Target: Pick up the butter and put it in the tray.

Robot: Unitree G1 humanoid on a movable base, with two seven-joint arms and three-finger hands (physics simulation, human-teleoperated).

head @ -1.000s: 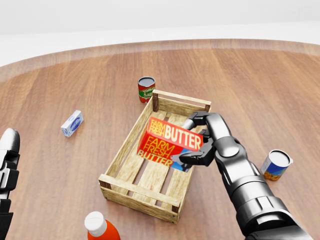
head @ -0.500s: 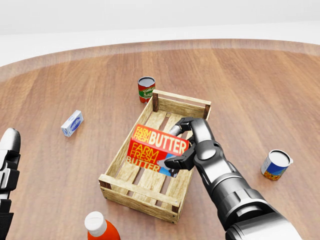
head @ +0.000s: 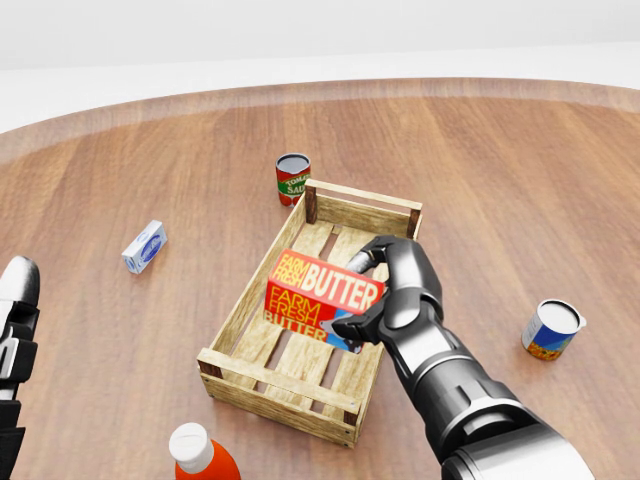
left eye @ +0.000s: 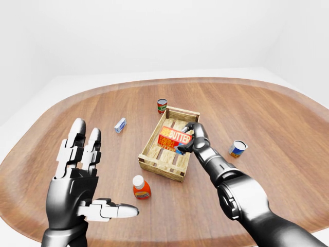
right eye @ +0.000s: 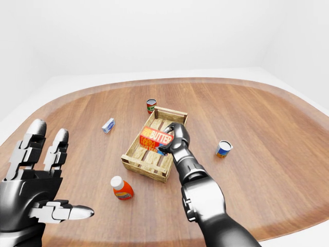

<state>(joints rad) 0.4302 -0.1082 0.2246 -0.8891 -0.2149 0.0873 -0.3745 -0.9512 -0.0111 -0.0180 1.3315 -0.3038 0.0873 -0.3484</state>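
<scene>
The butter point(head: 322, 295) is a red and orange box marked FARM FRESH BUTTER. My right hand point(head: 372, 295) is shut on its right end and holds it tilted over the middle of the wooden tray point(head: 240, 312), a slatted crate. Whether the box touches the slats is hidden. My left hand point(left eye: 82, 180) is open and empty, raised at the lower left of the left-eye view, far from the tray; only its edge point(head: 15, 340) shows in the head view.
A red can point(head: 292, 178) stands just above the tray's top left corner. A small blue and white carton point(head: 144, 246) lies to the left. An orange bottle with a white cap point(head: 198, 455) stands below the tray. A blue and white can point(head: 550, 329) stands at the right.
My right hand carried the butter leftward and lower over the tray, then shifted it slightly back right. The left hand has stayed still.
</scene>
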